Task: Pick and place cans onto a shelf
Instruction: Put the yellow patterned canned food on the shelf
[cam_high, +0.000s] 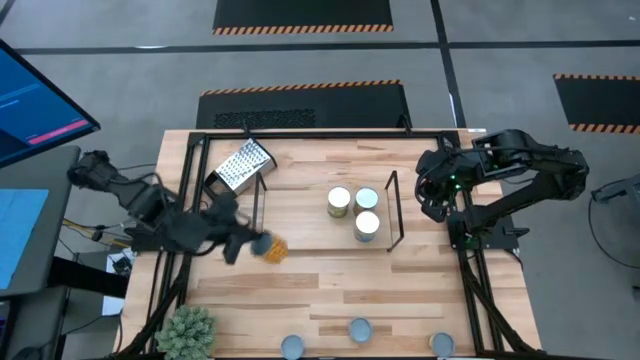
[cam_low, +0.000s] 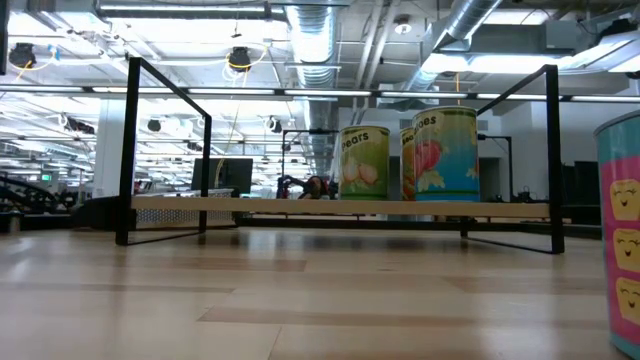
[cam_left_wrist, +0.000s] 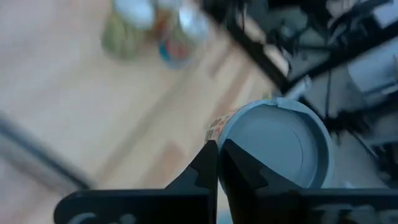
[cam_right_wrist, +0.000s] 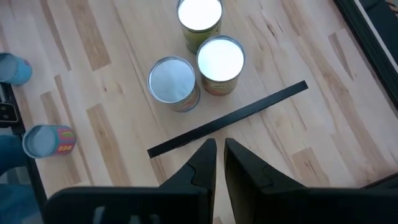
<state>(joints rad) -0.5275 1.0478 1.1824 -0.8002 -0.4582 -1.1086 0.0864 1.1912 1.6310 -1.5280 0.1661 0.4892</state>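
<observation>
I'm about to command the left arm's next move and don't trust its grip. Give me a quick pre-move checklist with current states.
1. Left gripper holding the can: ok. The fingers are together and the can's rim is pinched between them.
2. That can upright: not ok. Its orange side shows from above.
3. Free room on the shelf: ok. The three shelved cans sit toward its right end.
4. Right gripper out of the way: ok. It is above the shelf's right end, fingers part open.
5. Waiting cans undisturbed: ok. Three are at the table's near edge.
</observation>
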